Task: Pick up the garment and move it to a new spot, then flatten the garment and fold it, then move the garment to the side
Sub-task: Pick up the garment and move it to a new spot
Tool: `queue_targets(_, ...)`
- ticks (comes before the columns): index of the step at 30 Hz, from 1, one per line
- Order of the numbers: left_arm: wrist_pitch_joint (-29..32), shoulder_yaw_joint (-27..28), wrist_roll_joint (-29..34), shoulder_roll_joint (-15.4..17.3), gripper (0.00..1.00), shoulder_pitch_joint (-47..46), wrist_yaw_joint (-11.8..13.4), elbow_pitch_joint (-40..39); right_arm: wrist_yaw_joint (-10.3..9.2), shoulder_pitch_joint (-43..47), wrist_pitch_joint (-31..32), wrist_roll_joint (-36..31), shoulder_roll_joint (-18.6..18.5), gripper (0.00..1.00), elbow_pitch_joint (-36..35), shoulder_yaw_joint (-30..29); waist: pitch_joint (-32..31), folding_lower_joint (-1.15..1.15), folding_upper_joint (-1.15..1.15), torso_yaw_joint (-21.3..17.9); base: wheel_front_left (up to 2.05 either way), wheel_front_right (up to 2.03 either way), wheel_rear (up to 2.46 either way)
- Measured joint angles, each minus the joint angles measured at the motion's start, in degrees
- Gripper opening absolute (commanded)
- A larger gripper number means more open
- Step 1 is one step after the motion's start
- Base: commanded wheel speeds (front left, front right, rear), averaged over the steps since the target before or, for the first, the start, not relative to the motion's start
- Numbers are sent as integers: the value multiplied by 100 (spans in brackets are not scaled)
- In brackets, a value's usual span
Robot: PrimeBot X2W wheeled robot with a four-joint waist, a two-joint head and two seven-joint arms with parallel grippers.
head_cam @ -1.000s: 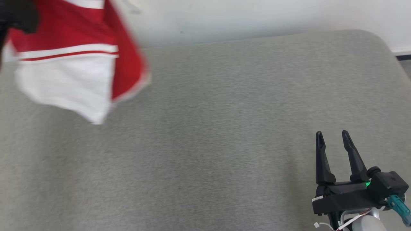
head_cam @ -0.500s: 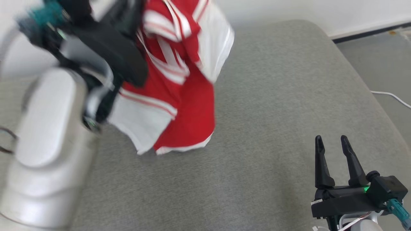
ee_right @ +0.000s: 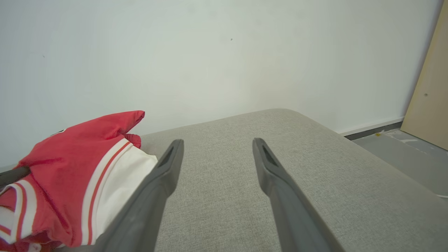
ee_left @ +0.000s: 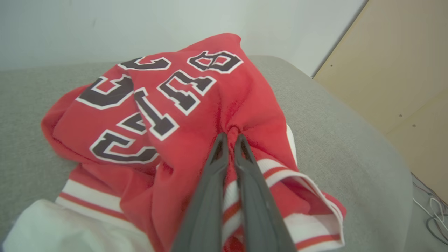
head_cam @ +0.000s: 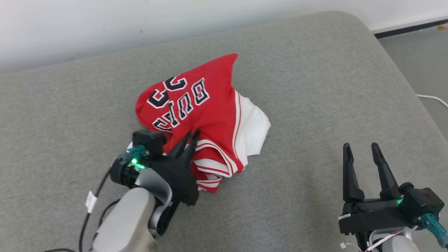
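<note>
The garment point(head_cam: 206, 115) is a red and white jersey with dark letters, lying crumpled in a heap on the grey cushioned surface point(head_cam: 315, 87). My left gripper point(head_cam: 193, 133) is shut on a fold of the red cloth at the heap's near side; in the left wrist view the fabric point(ee_left: 196, 105) puckers around the closed tips of the left gripper point(ee_left: 231, 135). My right gripper point(head_cam: 361, 146) stands open and holds nothing at the lower right, well apart from the jersey. The right wrist view shows the garment point(ee_right: 77, 175) at its left, beyond the spread right gripper point(ee_right: 216, 142).
A pale wall point(head_cam: 140, 21) runs behind the cushioned surface. Its right edge point(head_cam: 402, 66) rounds off onto a grey floor with a white cable point(head_cam: 432, 99). A tan panel point(ee_left: 395, 70) stands at the right.
The left arm has brought the hanging garment down from the upper left; it now rests heaped on the surface. The head camera has also shifted. The right gripper has stayed open but moved a little across the surface.
</note>
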Motion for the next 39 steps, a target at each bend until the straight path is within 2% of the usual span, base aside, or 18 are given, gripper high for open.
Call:
queue_targets(1,-104,-55,29,-29,0,-1,-5,33,-1,1,0,-4,-8,100,5,8,-2,0,0,41,0,0,0)
queue_targets(2,-213,-137,104,-40,64,-10,-49,36,-1,2,0,-5,-19,100,9,10,-8,0,0,84,0,0,0)
queue_targets(3,-356,-158,127,-70,100,-15,-58,41,-1,3,0,-5,-32,100,12,11,-19,0,0,129,0,0,0)
queue_targets(8,-1013,-82,233,-81,100,-118,-74,34,-1,47,0,-15,-56,100,0,4,-123,0,0,366,0,0,0)
queue_targets(14,-1257,236,331,78,100,-15,62,-257,-1,172,0,-60,-82,100,-25,26,-269,0,0,648,0,0,0)
queue_targets(20,-1292,1040,719,506,100,747,268,-1160,-1,237,0,-64,-113,100,-89,44,-442,-1,0,997,0,0,0)
queue_targets(25,-1295,1834,983,634,100,1772,360,-1783,-1,350,0,-63,-176,100,-78,63,-617,-1,0,1230,0,0,0)
queue_targets(29,-1296,2353,1178,584,100,2459,379,-2217,0,417,0,-47,-214,100,-79,96,-755,-1,-1,1383,0,0,0)
queue_targets(32,-1295,2650,1313,452,100,2880,298,-2443,-1,495,0,-4,-254,100,-71,125,-844,-1,-1,1495,0,0,0)
queue_targets(39,-1296,2907,1558,66,100,3388,26,-2588,-1,619,0,78,-368,100,-89,140,-962,-1,0,1716,0,0,0)
